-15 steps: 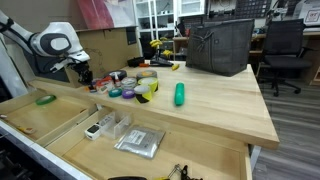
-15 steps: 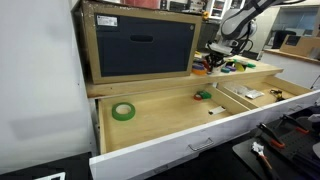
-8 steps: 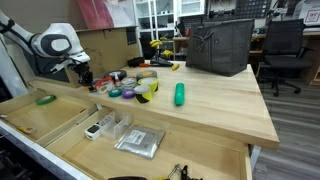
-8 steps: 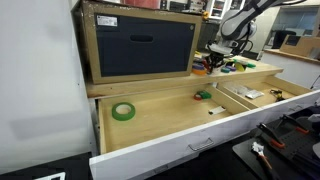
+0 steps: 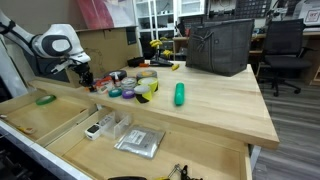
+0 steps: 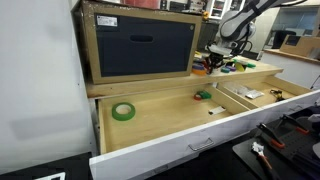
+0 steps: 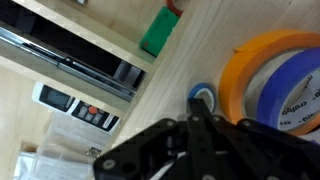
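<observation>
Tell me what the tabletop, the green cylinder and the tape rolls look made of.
Tabletop: light wood, matte, faint grain lines.
Green cylinder: probably plastic, smooth even colour, slight sheen.
Orange roll and blue roll: tape, likely paper or vinyl, wound bands.

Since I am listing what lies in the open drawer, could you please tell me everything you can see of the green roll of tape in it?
The green roll of tape is a bright green ring with a paler inner core and an open middle. It looks like smooth plastic tape, with no loose end showing. It lies flat on the light wooden floor of the open drawer, in the wide compartment, towards the back. Only the drawer floor touches it, and it shows in both exterior views.
</observation>
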### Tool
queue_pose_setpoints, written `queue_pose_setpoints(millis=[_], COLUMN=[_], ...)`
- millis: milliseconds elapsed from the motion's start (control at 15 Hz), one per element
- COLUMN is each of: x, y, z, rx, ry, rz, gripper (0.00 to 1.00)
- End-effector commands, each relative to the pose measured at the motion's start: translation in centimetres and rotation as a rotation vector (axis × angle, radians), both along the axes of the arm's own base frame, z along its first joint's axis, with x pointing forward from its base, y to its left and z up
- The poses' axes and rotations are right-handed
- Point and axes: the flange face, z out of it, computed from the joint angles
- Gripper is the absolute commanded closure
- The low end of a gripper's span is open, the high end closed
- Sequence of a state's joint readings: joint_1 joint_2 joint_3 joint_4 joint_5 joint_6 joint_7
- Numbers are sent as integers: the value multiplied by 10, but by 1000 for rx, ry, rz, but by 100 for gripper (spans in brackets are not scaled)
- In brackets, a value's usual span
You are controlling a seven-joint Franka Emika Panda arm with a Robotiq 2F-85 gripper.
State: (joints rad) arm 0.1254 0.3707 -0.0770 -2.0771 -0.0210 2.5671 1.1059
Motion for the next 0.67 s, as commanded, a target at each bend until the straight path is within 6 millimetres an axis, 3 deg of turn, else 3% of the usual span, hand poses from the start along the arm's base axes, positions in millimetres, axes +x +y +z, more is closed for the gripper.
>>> queue_pose_setpoints(millis=[0, 600], x=[3, 7], y=[9, 23], z=[3, 9], rx=[2, 1], ry=[4, 1], rz=[-4, 23], gripper=[100, 100])
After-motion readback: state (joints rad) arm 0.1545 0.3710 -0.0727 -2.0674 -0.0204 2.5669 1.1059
